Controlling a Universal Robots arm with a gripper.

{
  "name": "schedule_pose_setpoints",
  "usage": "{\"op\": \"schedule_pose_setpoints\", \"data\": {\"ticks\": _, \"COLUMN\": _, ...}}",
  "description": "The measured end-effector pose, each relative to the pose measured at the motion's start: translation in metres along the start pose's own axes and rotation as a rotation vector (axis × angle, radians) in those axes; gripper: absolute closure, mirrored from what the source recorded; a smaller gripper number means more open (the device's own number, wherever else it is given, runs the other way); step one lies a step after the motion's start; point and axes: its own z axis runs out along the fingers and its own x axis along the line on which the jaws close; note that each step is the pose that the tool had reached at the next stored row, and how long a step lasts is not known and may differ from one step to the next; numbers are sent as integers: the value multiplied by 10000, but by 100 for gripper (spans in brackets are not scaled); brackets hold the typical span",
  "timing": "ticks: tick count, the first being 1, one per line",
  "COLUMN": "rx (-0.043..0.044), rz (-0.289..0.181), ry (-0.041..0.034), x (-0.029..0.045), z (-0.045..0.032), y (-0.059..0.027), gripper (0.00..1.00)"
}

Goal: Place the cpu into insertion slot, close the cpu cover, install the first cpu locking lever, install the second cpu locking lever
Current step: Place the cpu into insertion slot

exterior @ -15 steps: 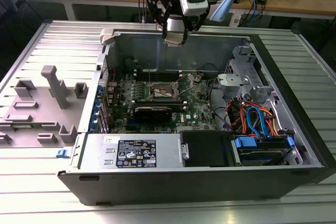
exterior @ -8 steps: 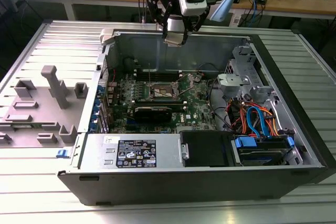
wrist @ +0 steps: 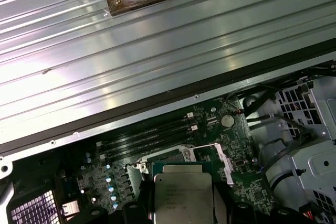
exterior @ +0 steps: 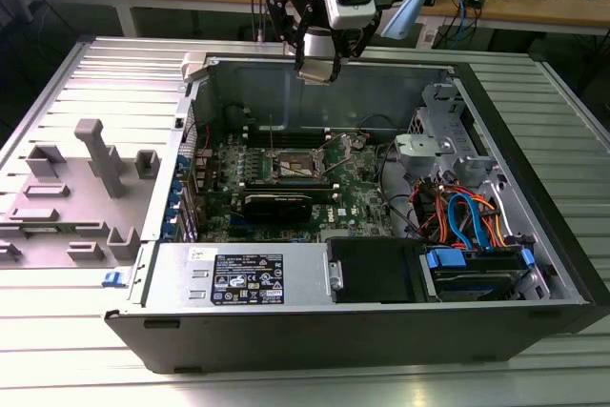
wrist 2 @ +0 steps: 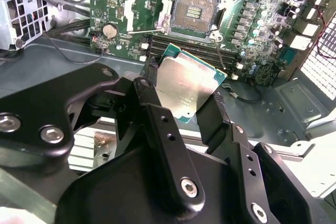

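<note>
Well, beginning at the exterior view's left:
- We see a grey fixture [exterior: 91, 183] lying on the ribbed table [exterior: 57, 350], just beside the open computer case [exterior: 381, 316].
- Mid-frame, the arm stands over the case's far wall with its gripper [exterior: 317, 69] pointing down. It is well apart from the insertion slot [exterior: 300, 167] on the green motherboard [exterior: 362, 193].
- At the right, orange and blue cables [exterior: 467, 216] crowd the case's corner.
- The second wrist view tells us the grip: black fingers [wrist 2: 152, 103] clamp the cpu [wrist 2: 185, 87] by opposite edges, silver top showing.
- There the insertion slot lies uncovered beyond the cpu, its dark centre exposed.
- In the first wrist view the cpu hangs above the board.
</note>
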Motion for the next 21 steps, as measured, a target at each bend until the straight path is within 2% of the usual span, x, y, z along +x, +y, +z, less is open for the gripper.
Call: {"op": "schedule_pose_setpoints", "data": {"ticks": 21, "rx": -6, "rz": 355, "ry": -30, "x": -2, "z": 0, "y": -7, "gripper": 46}}
